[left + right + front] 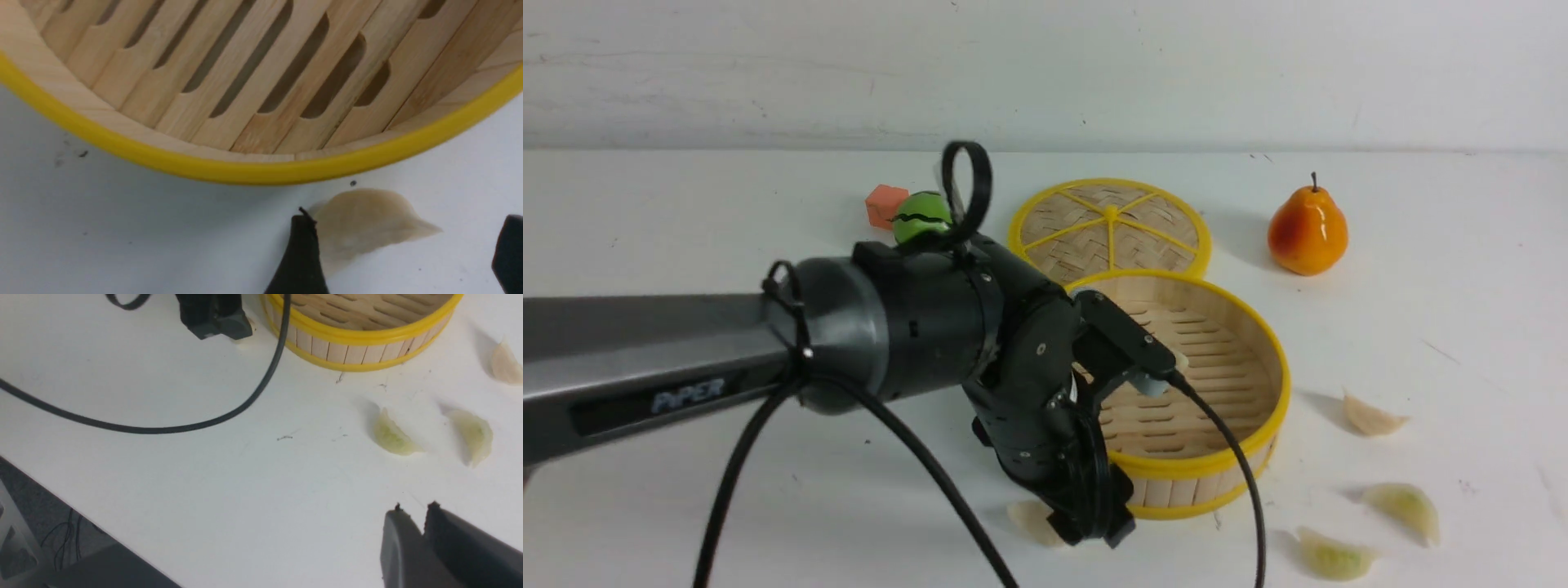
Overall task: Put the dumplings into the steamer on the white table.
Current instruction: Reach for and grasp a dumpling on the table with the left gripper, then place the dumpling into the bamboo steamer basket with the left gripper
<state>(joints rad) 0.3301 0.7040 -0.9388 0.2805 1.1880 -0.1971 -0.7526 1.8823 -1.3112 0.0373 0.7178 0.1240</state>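
Nearest you, the right claw (414, 514) hovers over the white table (637, 531), its tips pinched almost together. Only a slit shows between them, with nothing in it. Just ahead of it you have the near green dumpling (1331, 557) and, beside that, the far green dumpling (1409, 506), both lying on the table outside the steamer (1176, 467).

To their left, the left claw (1090, 531) points down at the table just outside the steamer's near wall. It is released, with its fingers (300, 253) spread wide. The cream dumpling (363, 228) lies flat on the table between them. One finger hovers above its edge and the other stands clear of it.

Right of the steamer, you see the second cream dumpling (1372, 416) on the table. Behind the steamer the woven disc (1111, 224) lies flat, just beside its far rim. Farther right stands the pear (1307, 233). At the back, the green ball (919, 214) and the orange cube (886, 204) sit partly hidden by the left arm.
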